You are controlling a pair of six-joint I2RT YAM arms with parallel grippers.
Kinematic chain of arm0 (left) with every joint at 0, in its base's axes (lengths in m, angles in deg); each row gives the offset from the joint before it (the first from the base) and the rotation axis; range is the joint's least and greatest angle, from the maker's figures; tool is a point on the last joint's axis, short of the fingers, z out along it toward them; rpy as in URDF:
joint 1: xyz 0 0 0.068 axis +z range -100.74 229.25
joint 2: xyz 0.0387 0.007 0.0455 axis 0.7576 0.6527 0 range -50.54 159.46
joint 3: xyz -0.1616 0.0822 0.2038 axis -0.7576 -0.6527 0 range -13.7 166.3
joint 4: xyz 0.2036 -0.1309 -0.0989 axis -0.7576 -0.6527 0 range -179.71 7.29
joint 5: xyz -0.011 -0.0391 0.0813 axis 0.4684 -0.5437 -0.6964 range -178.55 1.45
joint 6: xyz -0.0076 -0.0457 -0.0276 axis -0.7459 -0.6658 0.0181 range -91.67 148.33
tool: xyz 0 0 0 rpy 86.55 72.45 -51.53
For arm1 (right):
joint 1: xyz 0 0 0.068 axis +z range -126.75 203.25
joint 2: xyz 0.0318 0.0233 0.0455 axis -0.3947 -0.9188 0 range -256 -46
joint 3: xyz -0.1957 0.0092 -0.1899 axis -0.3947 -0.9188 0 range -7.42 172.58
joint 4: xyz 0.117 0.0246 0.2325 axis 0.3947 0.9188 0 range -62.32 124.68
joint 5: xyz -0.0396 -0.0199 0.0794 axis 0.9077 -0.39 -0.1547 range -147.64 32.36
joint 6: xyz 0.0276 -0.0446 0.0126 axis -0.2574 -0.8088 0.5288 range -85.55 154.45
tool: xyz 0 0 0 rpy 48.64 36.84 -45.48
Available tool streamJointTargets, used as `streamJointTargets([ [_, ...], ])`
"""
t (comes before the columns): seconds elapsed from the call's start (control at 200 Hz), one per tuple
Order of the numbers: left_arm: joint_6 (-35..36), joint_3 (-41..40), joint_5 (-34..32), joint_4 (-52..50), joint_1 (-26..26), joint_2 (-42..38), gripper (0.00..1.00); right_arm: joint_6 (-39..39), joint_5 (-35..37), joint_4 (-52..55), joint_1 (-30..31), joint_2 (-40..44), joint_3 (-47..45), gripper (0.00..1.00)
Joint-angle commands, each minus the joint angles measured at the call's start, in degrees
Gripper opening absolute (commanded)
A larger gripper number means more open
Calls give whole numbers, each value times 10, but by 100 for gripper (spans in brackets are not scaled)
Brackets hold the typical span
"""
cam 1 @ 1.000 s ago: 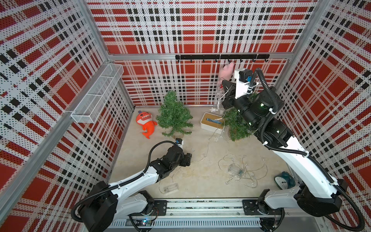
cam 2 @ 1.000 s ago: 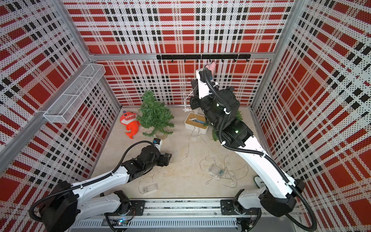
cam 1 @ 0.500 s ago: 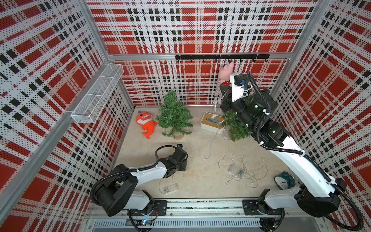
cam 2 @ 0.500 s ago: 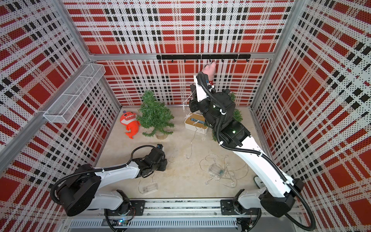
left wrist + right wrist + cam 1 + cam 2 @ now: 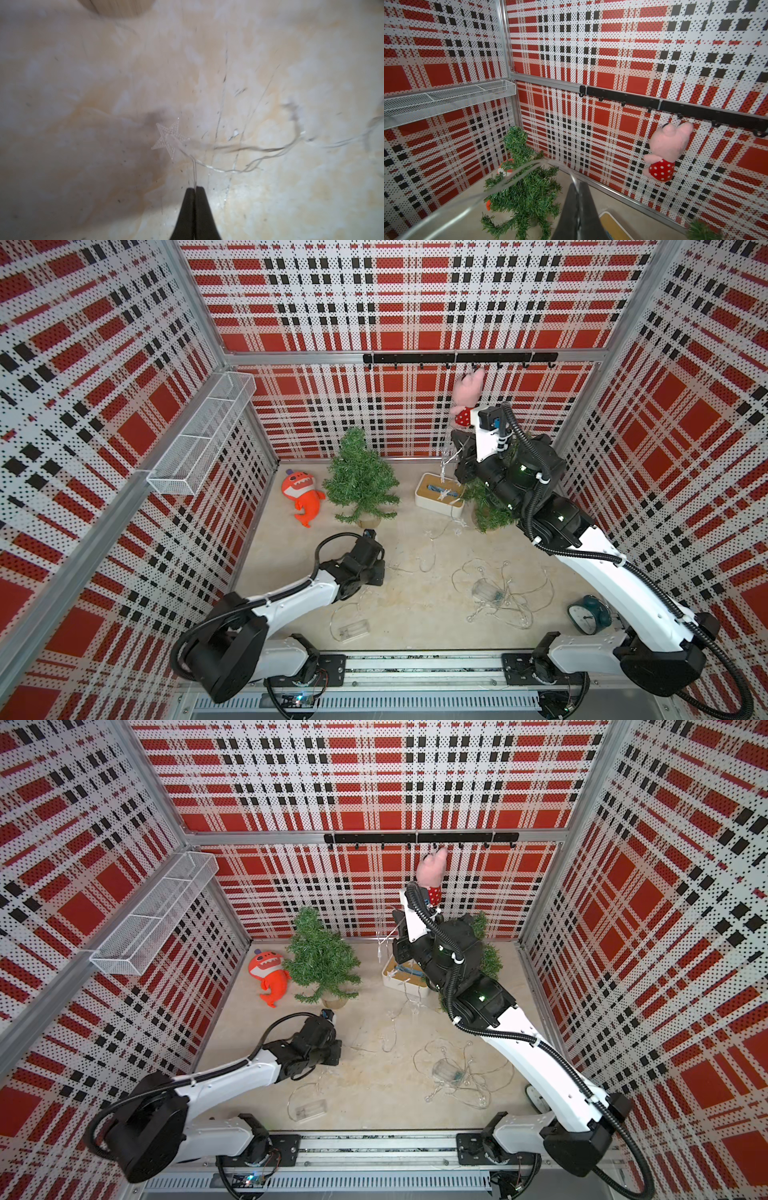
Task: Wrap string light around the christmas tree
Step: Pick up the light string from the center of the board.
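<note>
Left gripper [image 5: 195, 189]: the jaws are closed on the string [image 5: 270, 149] low over the floor [image 5: 83, 104], just short of a star [image 5: 169, 138].
Right gripper [image 5: 578, 187]: the jaws are pinched shut on what appears to be the same thin wire, held high near the back wall.
String: it is draped from the raised grip down past the tray [image 5: 434, 508] to the floor; a loose tangle [image 5: 498, 593] lies apart.
Tree [image 5: 360, 479]: it is stood upright in its pot, and no wire is seen on it.
Handling: the wire is judged very light, limp and easily snagged on needles; the stars look fragile.
Hold: bare wire between stars is best pinched, with slack kept.
</note>
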Motion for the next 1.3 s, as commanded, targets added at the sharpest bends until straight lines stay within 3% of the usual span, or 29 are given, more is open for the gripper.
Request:
streamJointTargets([
  [0.0, 27, 79, 48, -35, 40, -96, 0, 14, -75, -9, -2, 20, -49, 8],
  [0.16, 70, 193, 102, -110, 71, -132, 0, 30, -192, -93, 12, 37, -178, 12],
  [0.291, 93, 255, 112, -139, 72, -130, 0, 29, -222, -260, 45, 34, -315, 13],
  [0.441, 116, 310, 112, -159, 81, -125, 0, 41, -233, -391, 53, -4, -401, 13],
  [0.812, 169, 368, 233, -168, 97, -115, 0, 54, -259, -527, 28, -55, -471, 15],
  [0.937, 173, 375, 291, -164, 115, -110, 0, 35, -280, -507, 17, -66, -461, 15],
  [1.097, 181, 399, 321, -167, 116, -98, 0, 9, -322, -502, 17, -83, -468, 17],
  [1.293, 192, 425, 357, -173, 116, -92, 0, 82, -376, -585, 21, -93, -483, 21],
])
